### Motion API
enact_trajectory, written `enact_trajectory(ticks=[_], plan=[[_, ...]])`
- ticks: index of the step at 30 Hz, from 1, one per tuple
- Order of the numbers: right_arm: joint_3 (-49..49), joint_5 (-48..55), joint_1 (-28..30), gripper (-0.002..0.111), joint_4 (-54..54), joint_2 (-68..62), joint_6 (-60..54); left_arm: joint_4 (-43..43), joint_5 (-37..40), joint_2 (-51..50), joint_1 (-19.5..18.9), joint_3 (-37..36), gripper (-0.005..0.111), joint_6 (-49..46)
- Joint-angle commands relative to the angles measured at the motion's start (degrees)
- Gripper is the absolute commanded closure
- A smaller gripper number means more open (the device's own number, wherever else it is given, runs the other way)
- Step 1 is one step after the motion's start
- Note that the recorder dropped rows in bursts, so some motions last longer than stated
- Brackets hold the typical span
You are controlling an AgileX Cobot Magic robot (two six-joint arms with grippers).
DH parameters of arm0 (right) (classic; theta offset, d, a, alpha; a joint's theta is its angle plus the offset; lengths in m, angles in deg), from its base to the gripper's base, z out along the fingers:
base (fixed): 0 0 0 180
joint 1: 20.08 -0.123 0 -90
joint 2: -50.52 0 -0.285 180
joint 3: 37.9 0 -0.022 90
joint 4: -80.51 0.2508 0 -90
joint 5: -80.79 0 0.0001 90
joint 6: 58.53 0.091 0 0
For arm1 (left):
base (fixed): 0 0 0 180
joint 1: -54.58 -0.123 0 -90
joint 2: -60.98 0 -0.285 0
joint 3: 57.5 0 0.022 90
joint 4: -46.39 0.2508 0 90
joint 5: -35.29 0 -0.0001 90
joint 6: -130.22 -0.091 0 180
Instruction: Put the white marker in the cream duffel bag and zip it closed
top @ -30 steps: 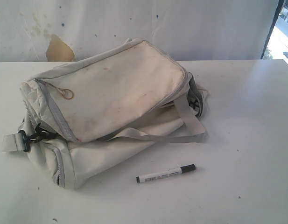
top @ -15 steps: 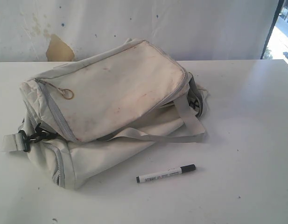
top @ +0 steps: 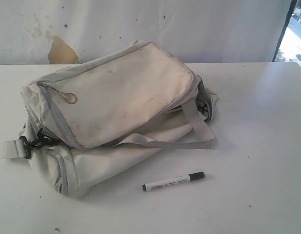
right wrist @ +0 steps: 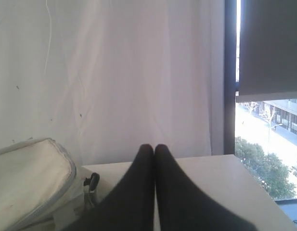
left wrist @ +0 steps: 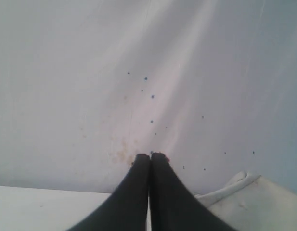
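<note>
The white marker lies on the surface at 5 o'clock from the cream duffel bag, probably light, stiff and smooth, best pinched across mid-barrel; both arms' jaws are pressed together, holding nothing.

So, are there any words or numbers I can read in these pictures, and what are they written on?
On the white marker: a strip of small dark print along the barrel, too small and blurred to read.
On the cream duffel bag: no words, brand or label show, only stains.
On the wall and the table: only spots and stains, no writing.
</note>
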Motion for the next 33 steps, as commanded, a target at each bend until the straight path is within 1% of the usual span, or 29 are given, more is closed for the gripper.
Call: enact_trajectory(ticks=[1,6,11,20,23,25,27,29,31,33], plan=[[-3.04,4.47,-0.06,0.108,0.06,0.30,-0.17,-0.68,5.63,0.15,0.31,5.52,0.107,0.26],[-5.93,10.02,-0.06,0.108,0.06,0.09,-0.17,0.83,8.62,0.15,0.31,8.49,0.107,-0.08],[-9.79,11.66,-0.06,0.108,0.06,-6.64,-0.17,0.96,8.09,-0.31,0.31,8.57,0.107,0.15],[-14.50,9.91,-0.06,0.108,0.06,-24.05,-0.17,0.96,8.60,-12.81,0.31,8.57,0.106,0.15],[-15.96,9.91,-0.06,0.108,0.95,-29.27,-0.41,0.96,8.60,-17.60,0.31,8.57,0.098,0.15],[-16.86,9.91,-0.31,0.104,4.39,-32.70,-4.75,0.81,8.60,-20.94,0.31,8.57,0.087,0.52],[-17.95,10.19,-1.26,0.096,10.28,-35.89,-11.10,0.30,8.73,-24.33,0.31,8.57,0.075,1.83],[-18.99,10.19,-2.58,0.085,17.18,-38.93,-16.42,-0.40,9.72,-27.52,0.31,9.06,0.066,3.92],[-20.16,10.99,-3.67,0.079,22.24,-41.31,-20.83,-2.19,11.50,-30.96,0.31,10.17,0.064,6.05],[-21.73,13.22,-4.93,0.076,27.28,-44.72,-24.19,-2.98,14.07,-34.61,0.31,12.26,0.064,6.68]])
